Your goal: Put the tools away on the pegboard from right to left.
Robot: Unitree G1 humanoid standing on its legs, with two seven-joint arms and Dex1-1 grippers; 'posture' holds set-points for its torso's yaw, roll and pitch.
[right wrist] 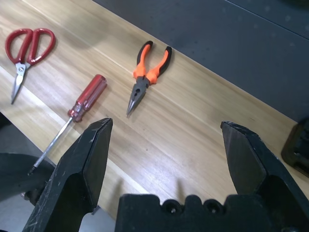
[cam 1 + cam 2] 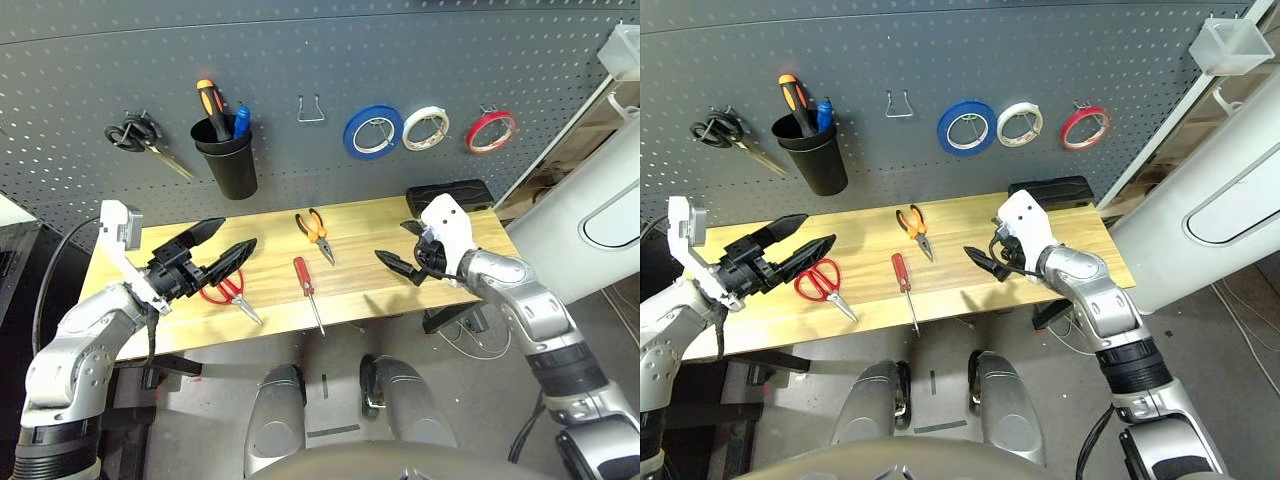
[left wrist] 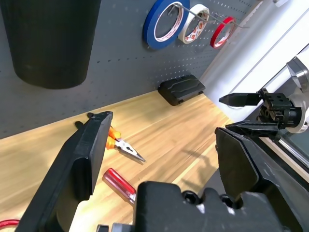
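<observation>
The red tape ring [image 2: 491, 131] hangs on a hook at the right of the dark grey pegboard [image 2: 400, 50]. On the wooden table [image 2: 370, 225] lie the orange-and-black pliers [image 2: 315, 232], the red-handled screwdriver [image 2: 305, 285] and the red-handled scissors [image 2: 225, 292]. My left gripper [image 2: 238, 232] hovers open well above the scissors, holding nothing. To the right of the pliers, my right gripper [image 2: 395, 243] hangs open and empty above the table. In the right wrist view the pliers [image 1: 149, 67], screwdriver [image 1: 87, 99] and scissors [image 1: 26, 46] lie ahead of the open gripper [image 1: 166, 128].
Black-handled scissors [image 2: 140, 138], a black cup [image 2: 227, 155] with an orange-handled tool and a blue pen, an empty hook [image 2: 311, 110], a blue tape roll [image 2: 372, 132] and a white tape roll [image 2: 426, 128] hang on the pegboard. A black case [image 2: 450, 193] sits at the table's back right.
</observation>
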